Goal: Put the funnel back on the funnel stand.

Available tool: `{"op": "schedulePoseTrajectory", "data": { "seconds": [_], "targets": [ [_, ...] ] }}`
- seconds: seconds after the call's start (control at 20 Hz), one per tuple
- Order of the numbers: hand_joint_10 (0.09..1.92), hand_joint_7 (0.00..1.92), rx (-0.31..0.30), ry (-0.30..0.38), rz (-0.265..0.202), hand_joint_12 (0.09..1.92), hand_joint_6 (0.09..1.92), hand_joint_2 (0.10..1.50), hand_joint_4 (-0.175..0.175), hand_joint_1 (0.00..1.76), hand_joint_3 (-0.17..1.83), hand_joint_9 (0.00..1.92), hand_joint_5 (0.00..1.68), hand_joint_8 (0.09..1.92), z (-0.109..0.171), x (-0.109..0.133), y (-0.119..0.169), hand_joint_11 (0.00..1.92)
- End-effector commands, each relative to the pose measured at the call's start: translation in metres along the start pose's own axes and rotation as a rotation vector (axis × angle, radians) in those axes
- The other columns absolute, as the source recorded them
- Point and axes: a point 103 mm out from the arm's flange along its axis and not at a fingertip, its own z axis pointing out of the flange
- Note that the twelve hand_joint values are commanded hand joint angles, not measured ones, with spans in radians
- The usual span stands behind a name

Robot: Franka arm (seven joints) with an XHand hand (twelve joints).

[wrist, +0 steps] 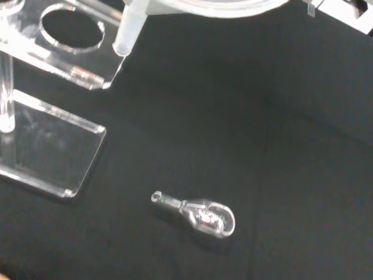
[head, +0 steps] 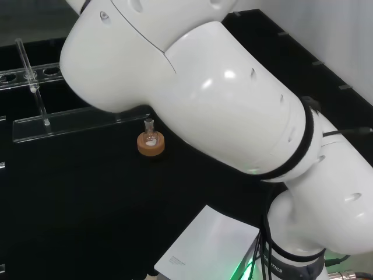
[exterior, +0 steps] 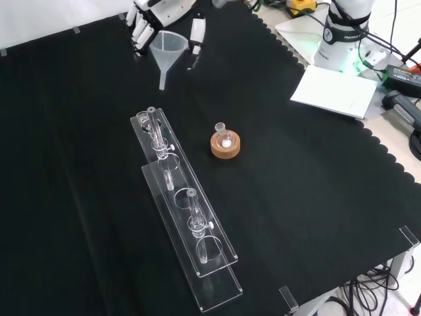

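A: One clear funnel stand (exterior: pixel 187 204) along the middle of the black counter (exterior: pixel 316 217) in the front view, long, two-tiered, with round holes and upright posts. Just right of it, a cork ring (exterior: pixel 225 145) carrying a small glass flask (exterior: pixel 222 133). Well apart at the upper right, a white box (exterior: pixel 333 90).

B: In the wrist view, another small clear flask (wrist: pixel 201 215) lying on its side on the cloth, apart from the stand's end.

A: Up top in the front view, the hand (exterior: pixel 152 18), fingers (exterior: pixel 197 31) curled around the wide rim of the funnel (exterior: pixel 166 51). Held upright, spout down, above the cloth beyond the stand's far end.

B: Spout near a ringed hole of the stand's upper tier in the wrist view, not in it.
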Motion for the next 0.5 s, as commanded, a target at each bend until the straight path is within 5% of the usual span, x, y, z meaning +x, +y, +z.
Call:
{"op": "schedulePoseTrajectory", "data": {
  "seconds": [0.05,0.5],
  "targets": [
    [0.30,0.70,0.025,0.014,-0.036,1.10,0.66,0.83,-0.052,0.68,0.38,1.26,0.59,0.68,0.001,0.001,0.042,0.85],
    [0.30,0.70,0.025,0.012,-0.071,1.10,0.67,0.82,-0.053,0.68,0.39,1.26,0.59,0.68,0.004,0.011,0.066,0.85]
  ]
}}
